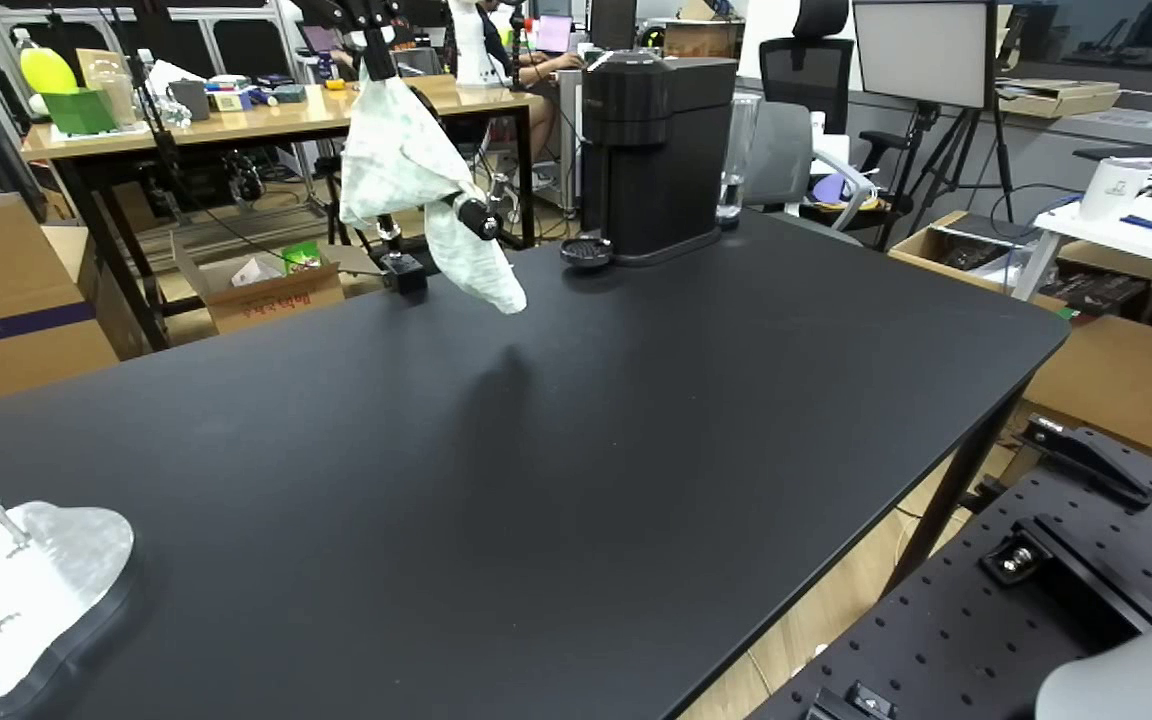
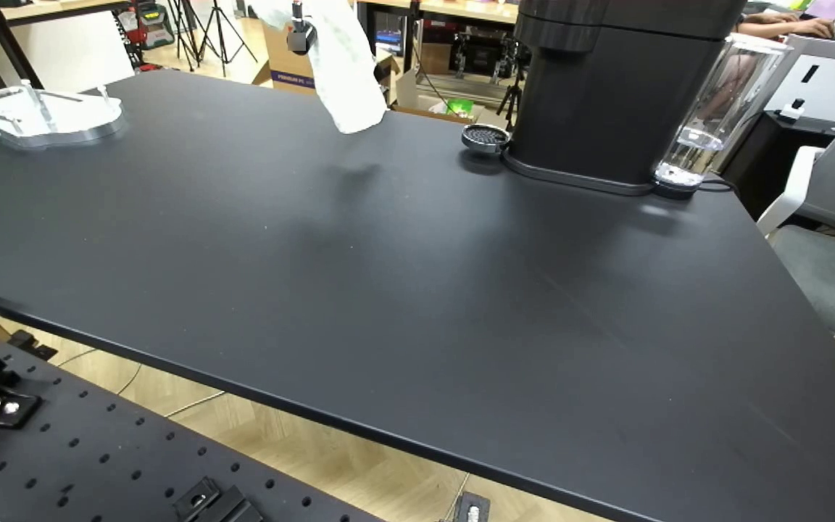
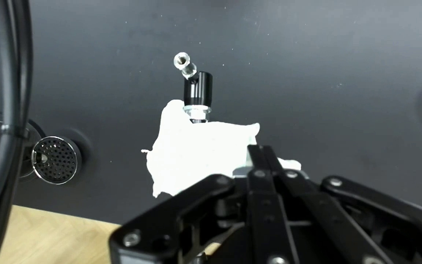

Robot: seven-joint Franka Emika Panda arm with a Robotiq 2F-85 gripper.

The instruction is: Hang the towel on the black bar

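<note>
In an exterior view I have the gripper (image 1: 383,75) clenched on the towel (image 1: 398,150), the tip of the black bar (image 1: 478,217) poking out between its pale, soft folds; a cardboard box (image 1: 278,305) behind holds a green packet (image 1: 302,256). In an exterior view a clear cylindrical tank (image 2: 715,109) (some liquid (image 2: 691,151) low inside, I think) stands beside the coffee machine (image 2: 606,101); in the wrist view a round, perforated tray (image 3: 55,160) sits left of the towel.

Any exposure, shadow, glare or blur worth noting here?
Wrist view: the towel is blown out to nearly flat white, and print on the foreground cable is too blurred to read; both exterior views: a soft shadow lies on the black table below the towel; in an exterior view, pale glare streaks the table beside the clear tank.
</note>
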